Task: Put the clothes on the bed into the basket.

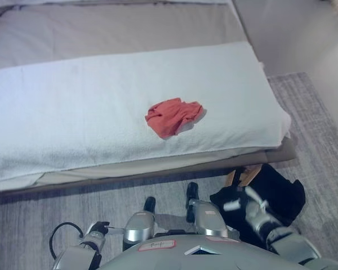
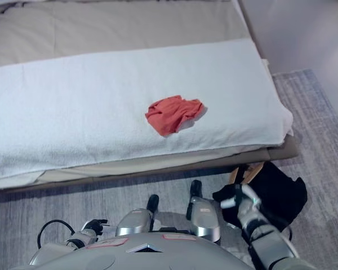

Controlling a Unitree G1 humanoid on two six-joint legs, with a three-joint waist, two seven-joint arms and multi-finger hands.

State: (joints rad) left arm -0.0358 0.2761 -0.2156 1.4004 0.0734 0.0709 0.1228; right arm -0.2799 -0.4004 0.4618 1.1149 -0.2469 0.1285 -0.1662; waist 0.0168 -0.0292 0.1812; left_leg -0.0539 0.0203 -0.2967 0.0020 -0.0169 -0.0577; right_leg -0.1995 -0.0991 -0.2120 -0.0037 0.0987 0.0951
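A crumpled red garment (image 1: 173, 116) lies on the white blanket (image 1: 73, 112) of the bed, right of its middle; it also shows in the right eye view (image 2: 173, 113). A black fabric basket (image 1: 276, 194) with a tan handle (image 1: 243, 177) stands low by the bed's near right corner, on the rug. My right hand (image 1: 245, 201) is at the basket's near rim, fingers spread and empty. My left hand (image 1: 98, 229) is low at the lower left, away from the bed, fingers relaxed and empty.
The bed's near edge (image 1: 158, 169) runs across in front of me. Beyond the blanket lies a grey-beige sheet (image 1: 112, 28). A grey rug (image 1: 321, 146) covers the floor to the right, with a pale wall (image 1: 293, 34) behind it.
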